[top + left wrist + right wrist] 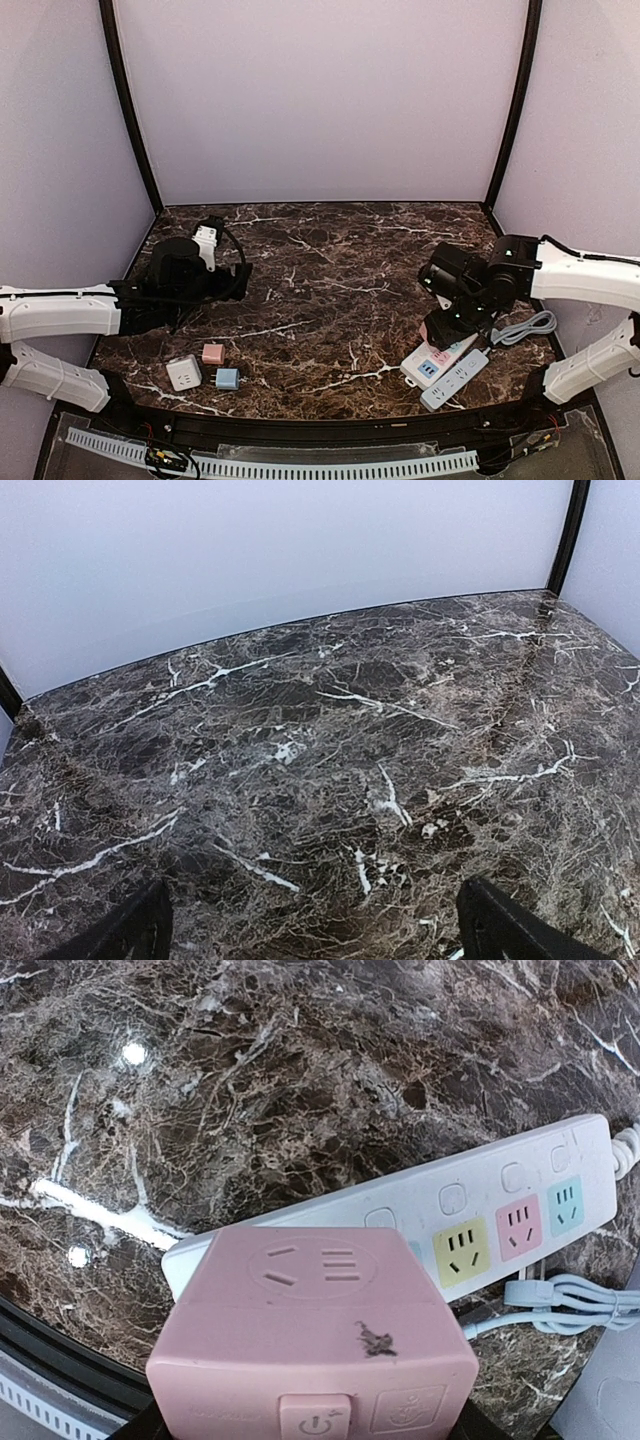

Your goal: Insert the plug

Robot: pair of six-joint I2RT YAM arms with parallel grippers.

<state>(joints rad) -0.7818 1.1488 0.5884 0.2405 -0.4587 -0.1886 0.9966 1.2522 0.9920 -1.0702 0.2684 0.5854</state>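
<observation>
The right gripper (pixel 452 326) is clamped on the pink cube-shaped plug adapter (pixel 314 1345), socket face toward the wrist camera. It holds the adapter over the end of the long white power strip (pixel 500 1222), probably to line up the hidden prongs with a socket. The left gripper (pixel 320 932) hangs wide open and empty over the dark marble tabletop (pixel 330 730), apparently parked clear.

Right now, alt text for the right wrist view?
A pink plug adapter fills the lower foreground, socket face toward the camera, hiding part of a white power strip with yellow, pink and teal sockets. The strip lies on a dark marble table; a grey cable coils at right.
</observation>
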